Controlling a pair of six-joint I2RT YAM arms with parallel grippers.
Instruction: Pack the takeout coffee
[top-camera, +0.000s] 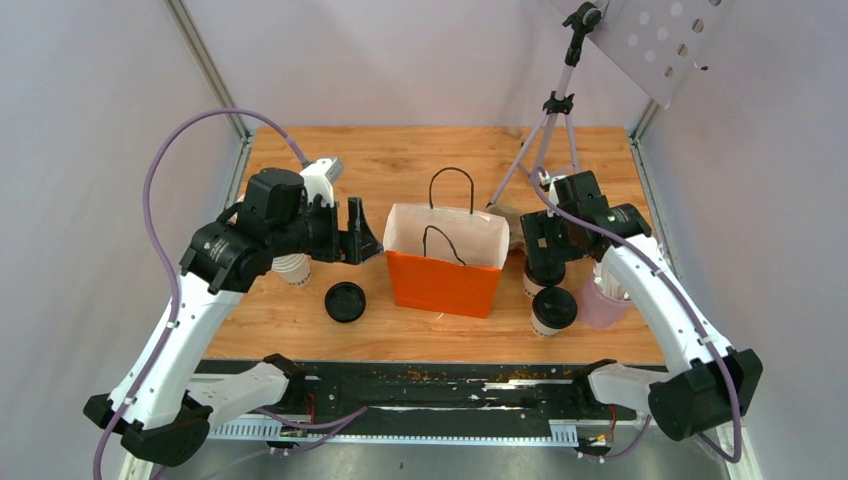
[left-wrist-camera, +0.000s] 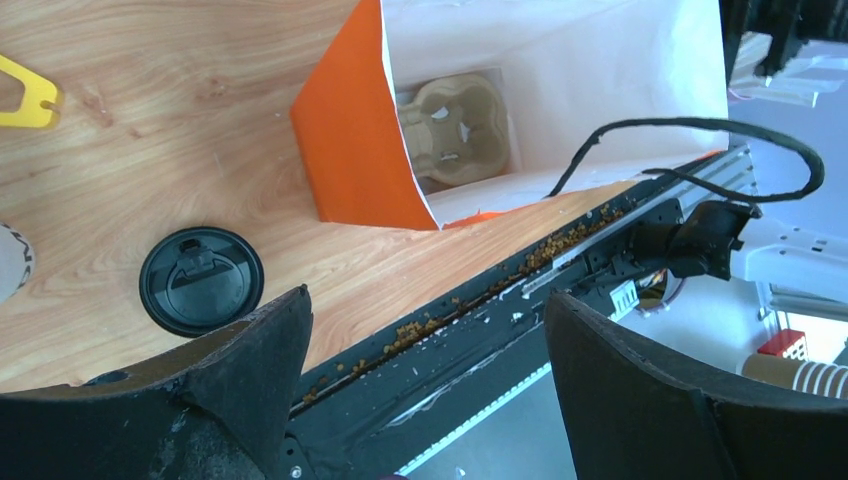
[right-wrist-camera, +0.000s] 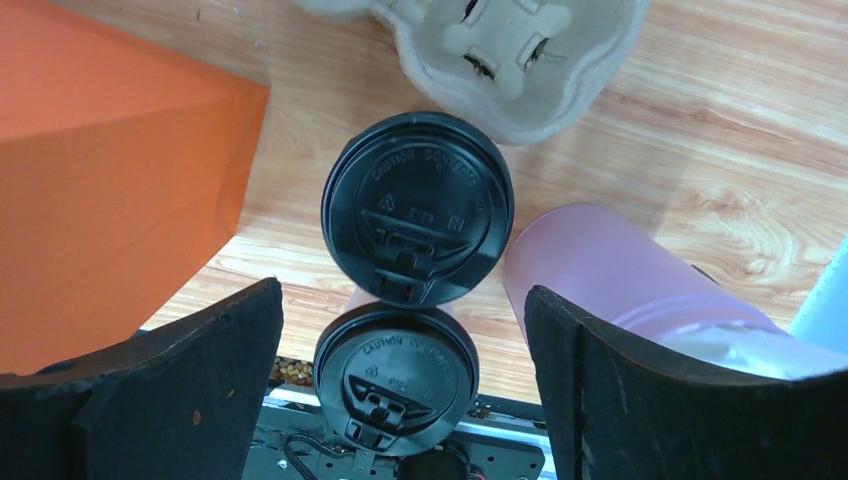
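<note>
Right hand (right-wrist-camera: 402, 300) spread wide over lidded cups (right-wrist-camera: 417, 208); left hand (left-wrist-camera: 428, 300) likewise beside orange bag (left-wrist-camera: 355, 150), cardboard carrier (left-wrist-camera: 455, 130) inside

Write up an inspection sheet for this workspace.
Surface: wooden table; crumbs lie on the black rail at its near edge.
Job's things: far lidded cup and near lidded cup stand right of the orange bag. The bag is upright and open, with a pulp carrier inside.
Clutter: loose black lid, pink cup, second pulp carrier, yellow piece.
Grippers: left gripper open, empty; right gripper open above the lidded cups, empty.
Cables: purple cables run along both arms; no snag seen.
Surroundings: white walls; tripod on the table's far right.
</note>
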